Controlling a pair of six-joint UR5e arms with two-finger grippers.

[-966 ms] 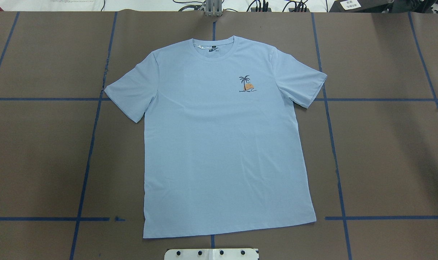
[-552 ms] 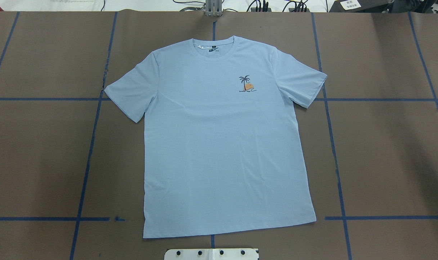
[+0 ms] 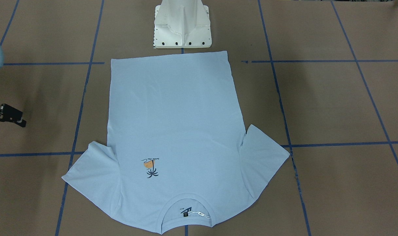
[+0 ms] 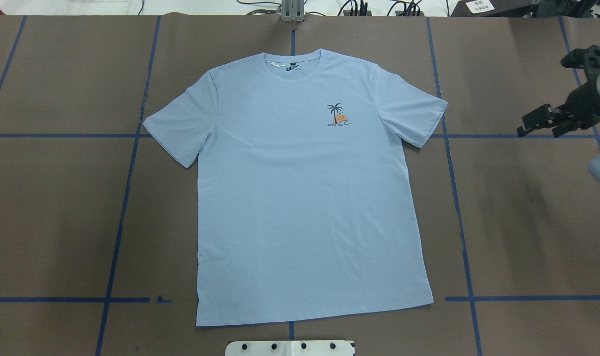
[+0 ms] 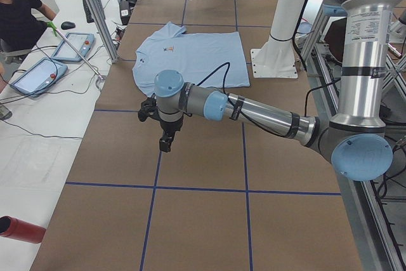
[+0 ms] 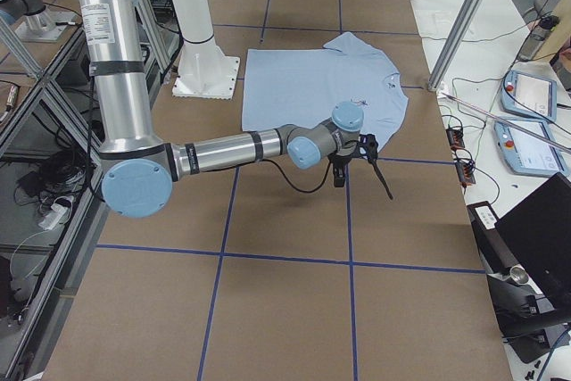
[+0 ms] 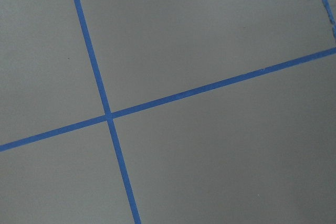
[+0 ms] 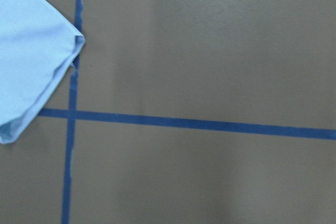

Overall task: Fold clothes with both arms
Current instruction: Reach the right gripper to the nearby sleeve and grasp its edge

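Right pincer: the right pincer hangs over bare table on the far right. Its two black fingers are spread apart with nothing between them.
Left pincer: the left pincer points down at bare table out on the left. Too little of it shows outside the side view, so I cannot tell whether it is spread or pressed together.
Shirt and pincers: the T-shirt lies between the two and touches neither. Its right sleeve is the part closest to the right pincer, though well apart from it. The sleeve's corner lies on one of the blue tape lines.
T-shirt: pale blue, flat and chest up in the middle of the brown table. The collar is on the far side and the hem is near the white base.
Print: the palm print sits right of centre on the chest. The line of writing under it is too small to read.
Neck label: the dark neck label sits inside the collar, and its pale mark is unreadable. A white tag string lies beside it.
Paper label: the white paper label lies beyond the table's far right corner. Its writing is too small to read.
Bench: a person in a black top sits on the far side.
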